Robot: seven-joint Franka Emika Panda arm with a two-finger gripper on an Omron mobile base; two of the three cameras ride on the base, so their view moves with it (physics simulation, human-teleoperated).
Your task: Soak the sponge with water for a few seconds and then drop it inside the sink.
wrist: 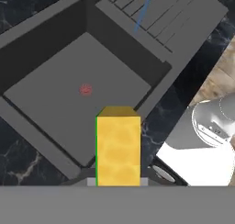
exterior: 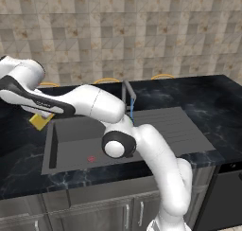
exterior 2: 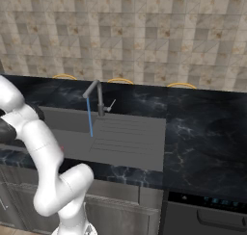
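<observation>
My gripper [exterior: 41, 115] is shut on the sponge [exterior: 38, 121], a small yellow block with a green face. It is held in the air just left of the sink's [exterior: 75, 152] left rim. In the hand view the sponge [wrist: 118, 147] stands upright between the jaws of the gripper [wrist: 118, 182]. Beyond it lies the sink [wrist: 41, 103] with the red spot [wrist: 85, 89] on its floor. The water [exterior: 133, 112] runs as a thin blue stream from the tap [exterior: 127, 90] at the sink's back. The stream is well to the right of the sponge and apart from it. The water [exterior 2: 89, 116] also falls beside the ribbed drainboard [exterior 2: 128, 135].
Black marbled countertop [exterior: 208, 102] surrounds the sink. My own elbow [exterior: 118, 145] hangs over the sink's front right part. Yellow curved rims [exterior: 106, 80] show along the back wall. Cabinet doors [exterior: 94, 213] and a dark appliance [exterior 2: 207, 212] sit below the counter.
</observation>
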